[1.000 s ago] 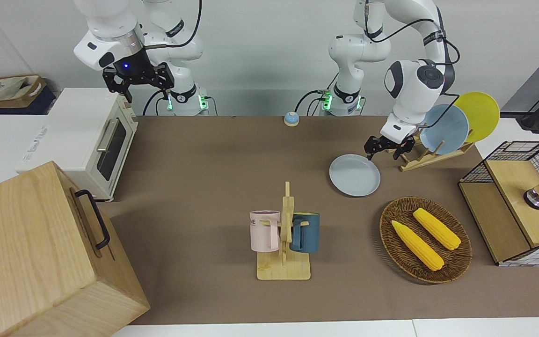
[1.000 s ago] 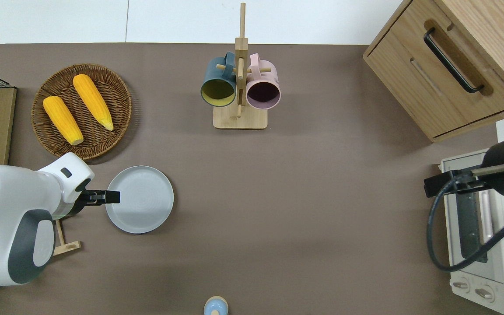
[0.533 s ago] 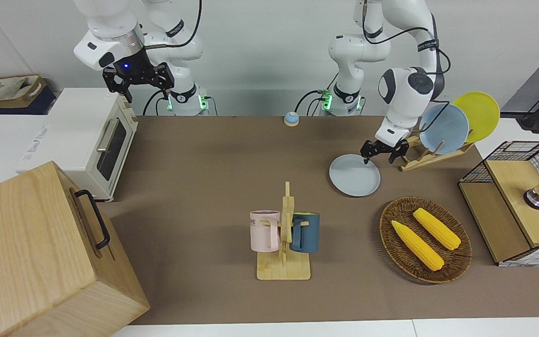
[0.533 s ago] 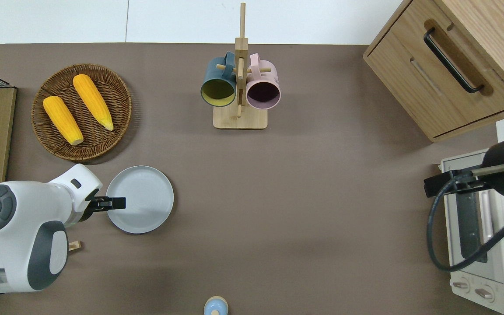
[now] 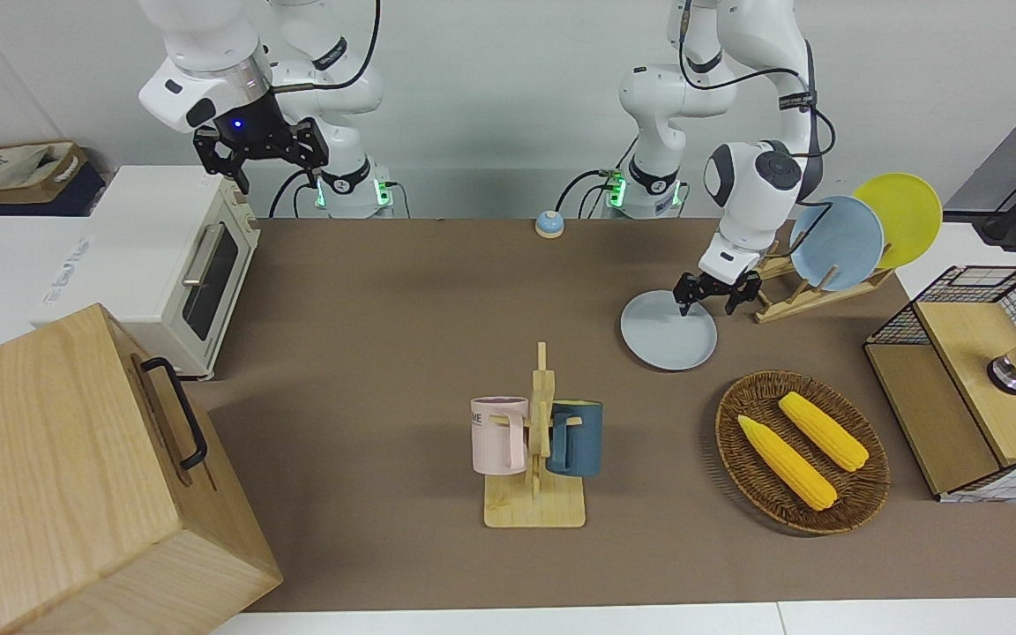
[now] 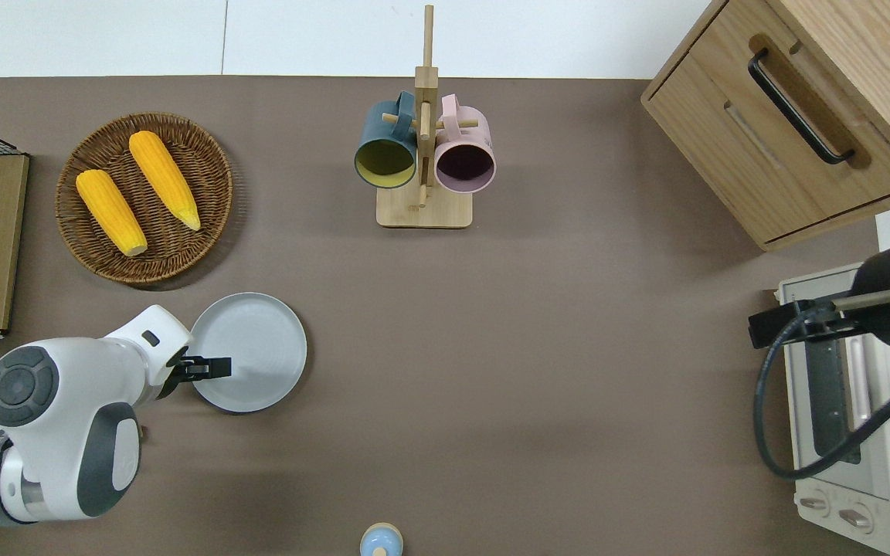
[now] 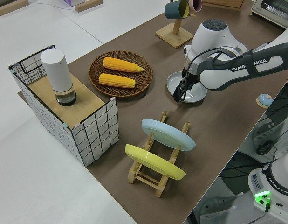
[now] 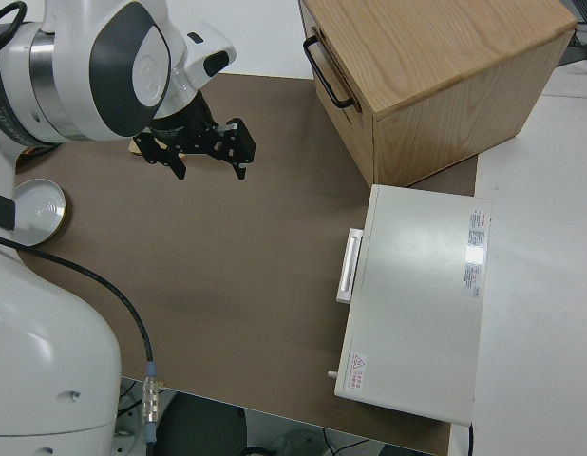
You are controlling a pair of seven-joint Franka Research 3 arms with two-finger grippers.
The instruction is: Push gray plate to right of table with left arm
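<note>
Gray plate [image 6: 256, 347]: flat on the table [image 6: 538, 371], toward the left arm's end, nearer to the robots than the wicker basket and just beside it. It also shows in the front view [image 5: 662, 337] and the left side view [image 7: 195, 91].
Left gripper [image 6: 217, 367]: low over the plate's edge on the left arm's side, fingers pointing down. In the front view [image 5: 707, 304] the two fingers stand spread apart, one above the plate's inner surface and one outside the rim. Whether a fingertip touches the plate cannot be told.
Left arm [image 6: 66, 421]: reaches in from the table's corner, wrist bent down over the plate.
Right gripper [image 5: 263, 154]: parked, fingers spread wide, blue wrist light on.
Wicker basket [image 6: 209, 189]: holds two ears of corn [image 6: 163, 179] lying side by side.
Plate rack [image 7: 151, 179]: wooden, nearer to the robots than the gray plate; a blue plate [image 5: 839, 240] and a yellow plate [image 5: 905, 216] lean in it.
Mug tree [image 6: 423, 205]: mid-table, farther from the robots; a dark teal mug [image 6: 385, 147] and a pink mug [image 6: 467, 150] hang on it.
Right arm's end: a wooden cabinet [image 5: 76, 476] with a black handle, and a white toaster oven [image 5: 164, 256].
Table edge by the robots: a small blue bell [image 5: 549, 224].
</note>
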